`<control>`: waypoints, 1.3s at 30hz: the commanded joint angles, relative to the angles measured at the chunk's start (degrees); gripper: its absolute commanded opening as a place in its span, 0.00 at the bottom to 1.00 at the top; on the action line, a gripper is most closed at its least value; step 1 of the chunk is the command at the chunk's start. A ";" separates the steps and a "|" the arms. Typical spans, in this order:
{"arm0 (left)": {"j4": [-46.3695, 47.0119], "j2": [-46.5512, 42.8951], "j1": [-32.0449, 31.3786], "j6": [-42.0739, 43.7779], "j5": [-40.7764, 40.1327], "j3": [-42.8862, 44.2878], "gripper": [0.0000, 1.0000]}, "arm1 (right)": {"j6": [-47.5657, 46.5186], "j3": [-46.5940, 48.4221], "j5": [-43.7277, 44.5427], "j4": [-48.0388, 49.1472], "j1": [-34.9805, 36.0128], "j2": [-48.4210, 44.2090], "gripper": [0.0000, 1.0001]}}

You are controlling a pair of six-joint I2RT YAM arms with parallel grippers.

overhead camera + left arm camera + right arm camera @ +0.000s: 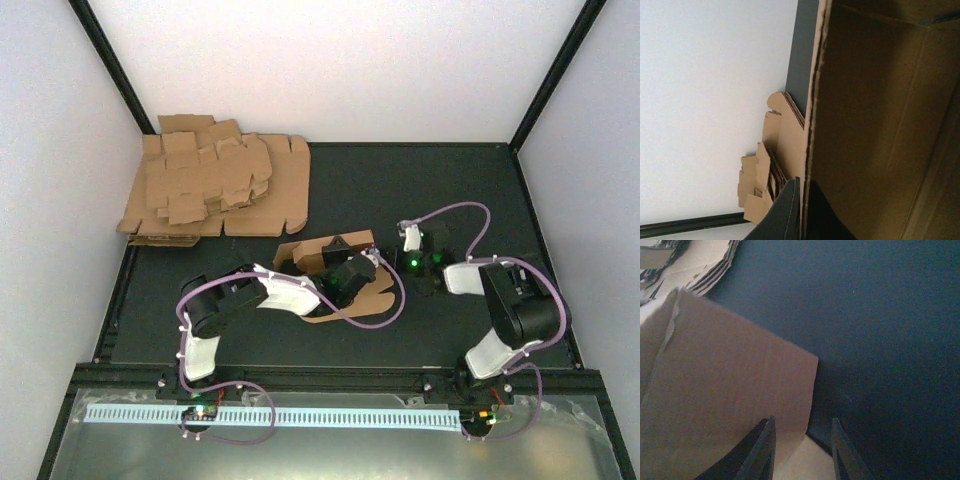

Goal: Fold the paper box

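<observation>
Your left gripper (802, 186) is clamped on the thin edge of one upright wall of the paper box (875, 125), both dark fingers (786, 215) pressed flat against the cardboard. From the top view, the paper box (300, 256) sits half folded around the middle of the dark table (430, 190), with the left arm reaching in over it. Your right gripper (803, 421) is just off the box's right side with its jaws partly apart. The corner of a brown flap sits in the gap, but nothing is pinched. The pile of cardboard sheets (215, 185) is close behind the box, at the back-left corner.
</observation>
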 commanded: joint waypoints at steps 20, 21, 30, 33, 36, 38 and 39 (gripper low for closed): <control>-5.09 -2.64 -0.14 -4.94 6.46 -1.40 0.02 | -8.49 -12.75 2.90 32.79 4.84 -3.71 0.62; -5.48 -2.63 -0.14 -5.11 6.52 -1.16 0.02 | -9.52 -12.20 3.28 31.64 5.36 -3.54 0.62; -8.62 -2.69 -0.14 -7.38 7.55 0.19 0.02 | -8.66 -11.39 7.38 32.79 6.43 0.24 0.56; -9.66 -3.04 -0.14 -8.24 8.59 0.47 0.02 | -8.54 -10.77 9.06 35.04 8.24 2.46 0.55; -11.32 -3.24 -0.14 -9.47 9.59 1.26 0.02 | -8.58 -10.81 11.77 38.85 10.24 4.78 0.52; -12.00 -3.32 -0.14 -9.95 10.04 1.67 0.02 | -7.67 -11.74 13.15 43.04 10.53 6.17 0.51; -12.17 -3.33 -0.14 -10.13 10.19 1.84 0.02 | -7.51 -11.93 13.20 44.66 10.60 6.99 0.51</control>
